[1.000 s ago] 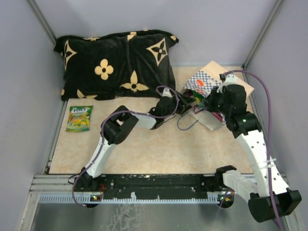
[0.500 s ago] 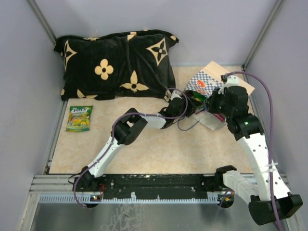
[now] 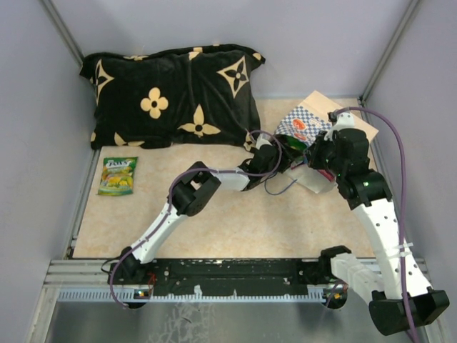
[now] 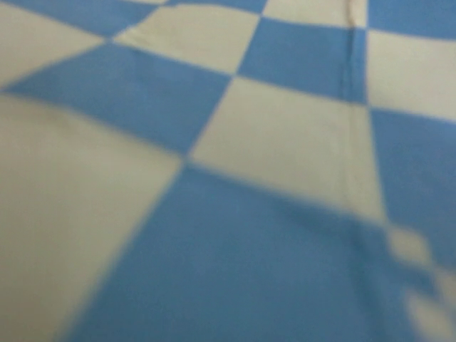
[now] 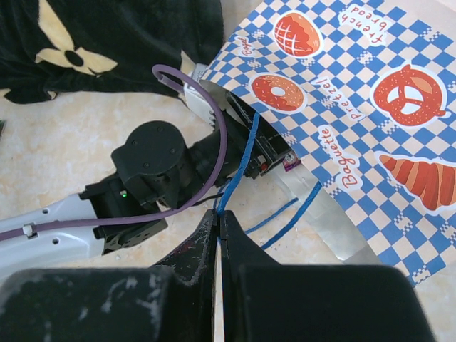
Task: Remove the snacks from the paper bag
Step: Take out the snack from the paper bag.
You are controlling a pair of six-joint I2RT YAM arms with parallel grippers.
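Note:
The paper bag point(image 3: 303, 123) lies on its side at the back right, blue-and-white checked with orange bakery pictures point(image 5: 356, 107). My right gripper point(image 5: 220, 214) is shut on the bag's blue cord handle point(image 5: 239, 171) and holds it up in front of the bag's mouth point(image 3: 312, 155). My left gripper point(image 3: 283, 151) reaches into the bag's mouth, its fingers hidden under the paper point(image 5: 260, 142). The left wrist view shows only blurred blue and white checks point(image 4: 271, 142). One green snack packet point(image 3: 118, 175) lies flat on the table at the far left. Other snacks show in the bag's mouth.
A black cushion with tan flowers point(image 3: 171, 93) lies across the back, its right end close to the bag. The second cord handle point(image 5: 292, 217) lies loose on the beige tabletop point(image 3: 235, 229). Grey walls close in on both sides.
My left arm has stretched to the right and pushed its gripper further into the bag's mouth. The right gripper has kept its hold on the cord, nearly still.

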